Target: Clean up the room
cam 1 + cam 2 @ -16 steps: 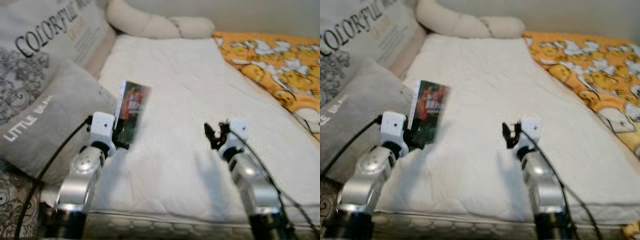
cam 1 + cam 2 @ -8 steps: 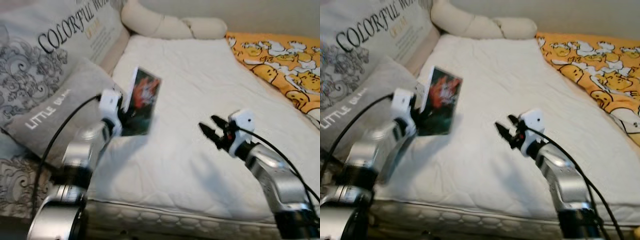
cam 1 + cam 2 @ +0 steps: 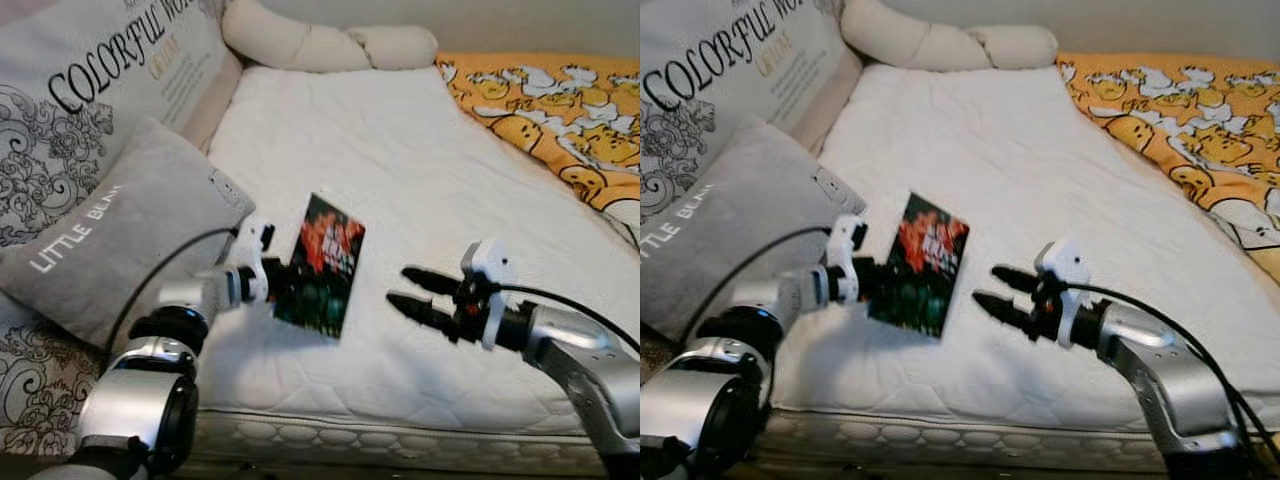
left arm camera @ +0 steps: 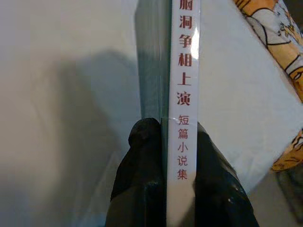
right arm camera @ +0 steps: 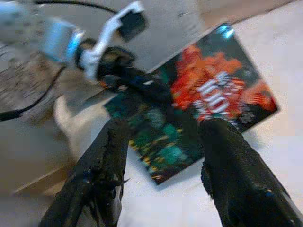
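A thin book (image 3: 322, 264) with a dark green and red cover hangs tilted above the front of the white mattress (image 3: 340, 150). My left gripper (image 3: 281, 283) is shut on its spine edge; in the left wrist view the white spine (image 4: 182, 101) with red characters sits pinched between the black fingers (image 4: 137, 175). My right gripper (image 3: 404, 291) is open, its fingertips pointing at the book from a short gap to the right. The right wrist view looks between the spread fingers (image 5: 106, 161) at the book cover (image 5: 199, 101).
Two grey printed pillows (image 3: 110, 220) lean at the left. A cream bolster (image 3: 310, 42) lies along the head of the bed. An orange cartoon-print blanket (image 3: 555, 110) covers the right side. The mattress front edge (image 3: 380, 435) runs just below both arms.
The left gripper has carried the book rightward and lower, toward the front middle of the bed. The right gripper has turned to face the book and stayed open.
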Robot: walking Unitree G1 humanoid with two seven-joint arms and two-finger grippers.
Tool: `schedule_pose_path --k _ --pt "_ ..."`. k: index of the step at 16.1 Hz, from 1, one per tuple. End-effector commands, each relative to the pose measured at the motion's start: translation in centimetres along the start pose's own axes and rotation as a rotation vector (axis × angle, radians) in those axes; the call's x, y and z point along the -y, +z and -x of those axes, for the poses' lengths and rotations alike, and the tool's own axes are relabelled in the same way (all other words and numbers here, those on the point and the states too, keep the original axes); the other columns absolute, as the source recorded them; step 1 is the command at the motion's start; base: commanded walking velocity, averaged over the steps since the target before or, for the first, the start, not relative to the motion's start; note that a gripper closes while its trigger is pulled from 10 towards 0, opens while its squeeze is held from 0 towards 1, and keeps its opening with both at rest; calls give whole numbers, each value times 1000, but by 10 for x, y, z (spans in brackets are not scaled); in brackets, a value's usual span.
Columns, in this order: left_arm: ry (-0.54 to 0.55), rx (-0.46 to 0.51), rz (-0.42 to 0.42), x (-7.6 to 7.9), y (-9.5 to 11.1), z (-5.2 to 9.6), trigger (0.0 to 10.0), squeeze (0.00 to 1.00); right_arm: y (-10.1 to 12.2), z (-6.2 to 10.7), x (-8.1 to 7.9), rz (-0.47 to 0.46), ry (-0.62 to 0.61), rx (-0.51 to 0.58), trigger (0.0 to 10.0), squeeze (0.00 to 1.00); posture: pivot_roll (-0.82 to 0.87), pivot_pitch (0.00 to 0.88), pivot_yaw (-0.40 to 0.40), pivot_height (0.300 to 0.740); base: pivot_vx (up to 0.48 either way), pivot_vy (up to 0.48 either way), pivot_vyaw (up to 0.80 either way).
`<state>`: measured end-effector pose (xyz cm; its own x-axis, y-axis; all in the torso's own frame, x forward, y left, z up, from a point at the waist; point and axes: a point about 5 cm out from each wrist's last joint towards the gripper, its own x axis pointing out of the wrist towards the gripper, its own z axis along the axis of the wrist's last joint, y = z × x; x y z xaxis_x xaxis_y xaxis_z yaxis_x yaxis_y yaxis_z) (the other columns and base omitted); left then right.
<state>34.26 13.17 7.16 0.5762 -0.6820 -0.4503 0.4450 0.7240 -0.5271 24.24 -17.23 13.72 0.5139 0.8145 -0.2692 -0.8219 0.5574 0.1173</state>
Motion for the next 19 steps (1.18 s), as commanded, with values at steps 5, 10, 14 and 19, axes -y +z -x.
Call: schedule_pose_path --k 5,10,14,19 --pt "198 -2 -40 -15 -9 -1 10000 0 -8 12 -19 -32 98 -144 10000 0 -241 75 25 740 0 0 0" --pt "400 -32 -109 -39 -14 17 10000 0 -12 15 -16 -34 74 -194 10000 0 -246 72 13 740 0 0 0" --pt "478 46 -127 -43 -9 18 10000 278 -10 11 -19 -42 105 -211 10000 0 -249 54 3 740 0 0 0" --pt "521 82 -231 -46 0 23 10000 1000 -9 10 -18 -36 106 -212 10000 0 -250 37 -5 740 0 0 0"
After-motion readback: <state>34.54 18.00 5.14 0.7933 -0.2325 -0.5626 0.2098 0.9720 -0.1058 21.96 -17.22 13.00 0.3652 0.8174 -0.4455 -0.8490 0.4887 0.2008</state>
